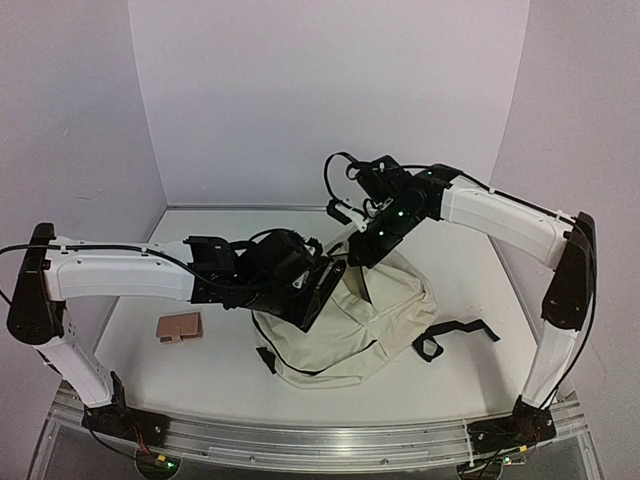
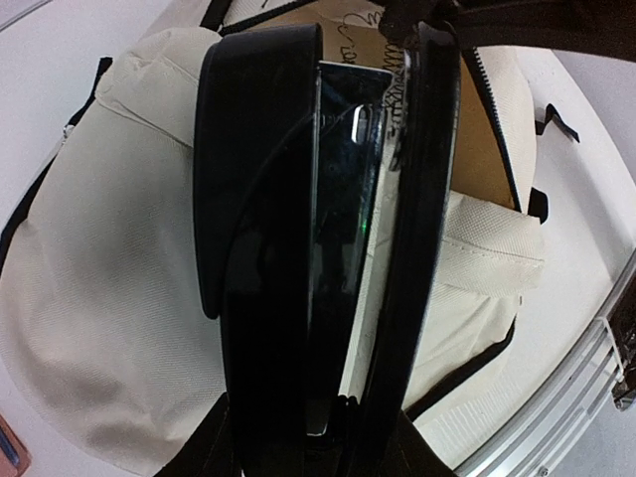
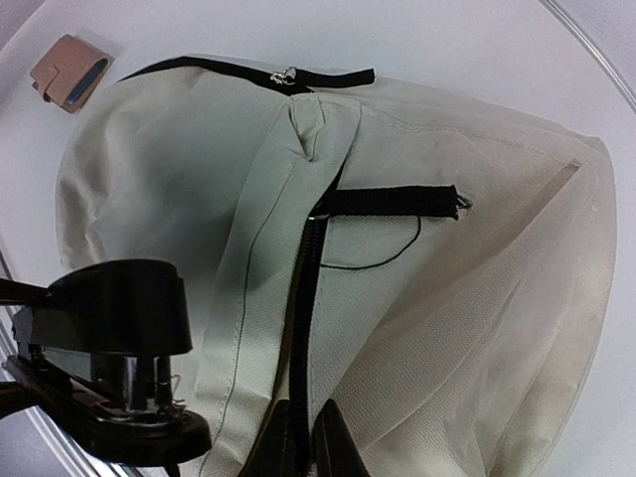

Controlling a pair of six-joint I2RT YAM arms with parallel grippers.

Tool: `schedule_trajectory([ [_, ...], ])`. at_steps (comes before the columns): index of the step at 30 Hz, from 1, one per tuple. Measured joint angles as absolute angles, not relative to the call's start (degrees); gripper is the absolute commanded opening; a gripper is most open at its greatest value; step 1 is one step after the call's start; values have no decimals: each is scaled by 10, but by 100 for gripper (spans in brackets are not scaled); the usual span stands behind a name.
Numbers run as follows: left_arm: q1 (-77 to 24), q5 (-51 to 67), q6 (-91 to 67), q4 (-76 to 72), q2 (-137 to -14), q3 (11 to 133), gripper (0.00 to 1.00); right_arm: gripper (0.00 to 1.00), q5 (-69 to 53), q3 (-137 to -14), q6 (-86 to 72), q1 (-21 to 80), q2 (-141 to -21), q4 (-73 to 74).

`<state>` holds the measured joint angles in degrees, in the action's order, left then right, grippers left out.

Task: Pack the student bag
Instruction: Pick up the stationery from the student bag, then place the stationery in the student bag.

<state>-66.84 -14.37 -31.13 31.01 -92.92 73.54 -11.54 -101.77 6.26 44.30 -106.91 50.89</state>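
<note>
The student bag point(image 1: 370, 335) is a cream fabric backpack lying mid-table with its black zipper edge raised. My right gripper point(image 1: 365, 245) is shut on that zipper edge point(image 3: 310, 328) and holds it up; in the right wrist view the gripper point(image 3: 310, 447) pinches the black teeth. My left gripper point(image 1: 300, 285) is shut on a black stapler point(image 3: 109, 338), which hangs tilted at the bag's mouth. In the left wrist view the stapler point(image 2: 258, 149) fills the middle above the bag point(image 2: 99, 258). A brown card-like cover point(image 2: 477, 159) shows inside the opening.
A small brown wallet-like case point(image 1: 180, 326) lies on the table left of the bag, also in the right wrist view point(image 3: 68, 72). The bag's black straps point(image 1: 455, 335) trail to the right. A metal rail point(image 1: 320, 445) runs along the near edge. White walls enclose the table.
</note>
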Motion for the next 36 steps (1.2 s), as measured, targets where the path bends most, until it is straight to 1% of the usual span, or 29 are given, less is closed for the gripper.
schedule_trajectory([
  [12,-612,-45,-274,310,-969,743,19,7,-161,-1020,61,430,-1069,511],
  [23,-601,16,-246,307,-1016,800,19,7,-180,-1020,64,427,-1069,511],
  [30,-579,46,-261,304,-1021,811,20,8,-183,-1020,66,426,-1069,504],
  [36,-569,49,-302,275,-1061,844,21,7,-190,-1018,66,426,-1069,503],
])
